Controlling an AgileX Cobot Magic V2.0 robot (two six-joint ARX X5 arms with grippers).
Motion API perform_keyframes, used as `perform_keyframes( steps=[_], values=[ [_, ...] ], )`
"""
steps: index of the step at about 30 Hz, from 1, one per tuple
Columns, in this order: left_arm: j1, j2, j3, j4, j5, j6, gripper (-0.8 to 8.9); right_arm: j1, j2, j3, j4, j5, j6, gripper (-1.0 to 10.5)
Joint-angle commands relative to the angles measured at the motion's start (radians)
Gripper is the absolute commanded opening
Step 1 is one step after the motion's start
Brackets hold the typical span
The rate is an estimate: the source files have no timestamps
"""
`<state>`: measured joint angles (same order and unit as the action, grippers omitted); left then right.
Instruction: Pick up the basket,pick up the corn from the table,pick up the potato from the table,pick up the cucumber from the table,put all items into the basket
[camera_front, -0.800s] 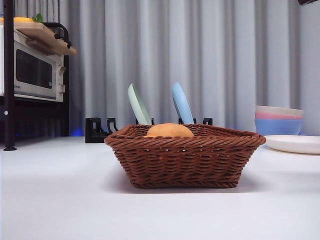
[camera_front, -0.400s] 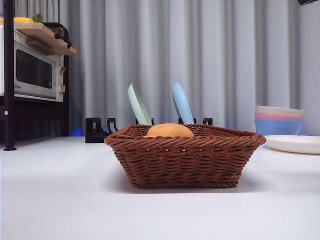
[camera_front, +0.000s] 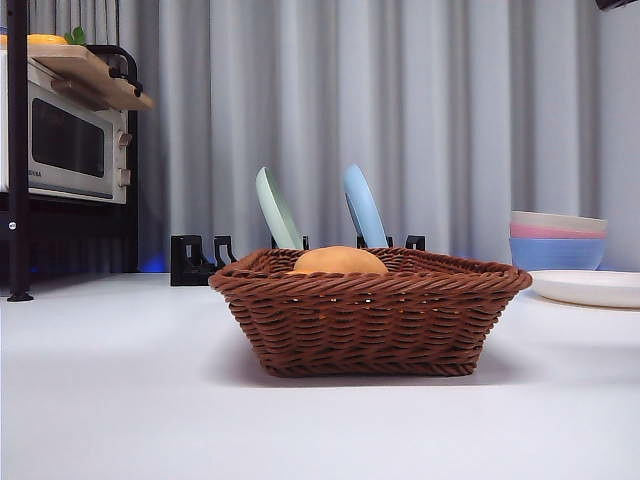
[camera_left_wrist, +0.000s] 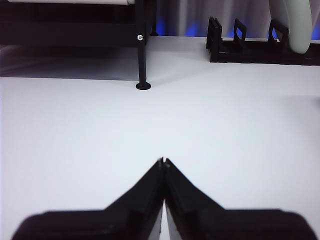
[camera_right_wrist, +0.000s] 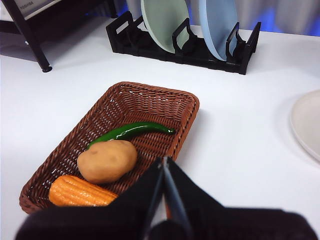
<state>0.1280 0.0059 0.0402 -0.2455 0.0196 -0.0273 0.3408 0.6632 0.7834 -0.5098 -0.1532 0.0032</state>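
Both pincers closed and empty, left pincer (camera_left_wrist: 163, 162) above bare table, right pincer (camera_right_wrist: 164, 161) high on the near side of basket (camera_right_wrist: 165, 102)

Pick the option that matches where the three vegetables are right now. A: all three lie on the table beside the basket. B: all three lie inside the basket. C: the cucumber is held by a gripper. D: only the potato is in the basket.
B: the right wrist view shows the corn, the potato and the cucumber all lying inside the basket.
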Motion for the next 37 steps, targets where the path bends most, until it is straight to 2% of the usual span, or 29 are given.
perform_keyframes(
  steps=[1, 6, 10, 12, 17, 22, 28, 37],
  values=[
    [0.003, -0.004, -0.016, 0.006, 0.005, -0.006, -0.03, 0.000, 0.000, -0.005, 0.002, 0.003, 0.006, 0.0],
    [0.003, -0.004, -0.016, 0.006, 0.005, -0.006, -0.03, 0.000, -0.001, -0.005, 0.002, 0.005, -0.001, 0.0],
    [0.003, -0.004, -0.016, 0.006, 0.006, -0.006, -0.03, -0.026, -0.017, -0.014, 0.007, 0.011, -0.112, 0.0],
    [0.003, -0.004, -0.016, 0.006, 0.006, -0.006, -0.03, -0.063, -0.042, -0.031, 0.015, 0.009, -0.132, 0.0],
    [0.003, -0.004, -0.016, 0.006, 0.007, -0.006, -0.03, -0.177, -0.163, -0.172, 0.143, -0.005, -0.124, 0.0],
    [0.003, -0.004, -0.016, 0.006, 0.007, -0.006, -0.03, -0.264, -0.327, -0.388, 0.306, -0.005, -0.124, 0.0],
    [0.003, -0.004, -0.016, 0.006, 0.007, -0.006, -0.03, -0.311, -0.471, -0.597, 0.375, -0.005, -0.085, 0.0],
    [0.003, -0.004, -0.016, 0.006, 0.007, -0.006, -0.03, -0.323, -0.600, -0.752, 0.374, -0.005, -0.033, 0.0]
  ],
)
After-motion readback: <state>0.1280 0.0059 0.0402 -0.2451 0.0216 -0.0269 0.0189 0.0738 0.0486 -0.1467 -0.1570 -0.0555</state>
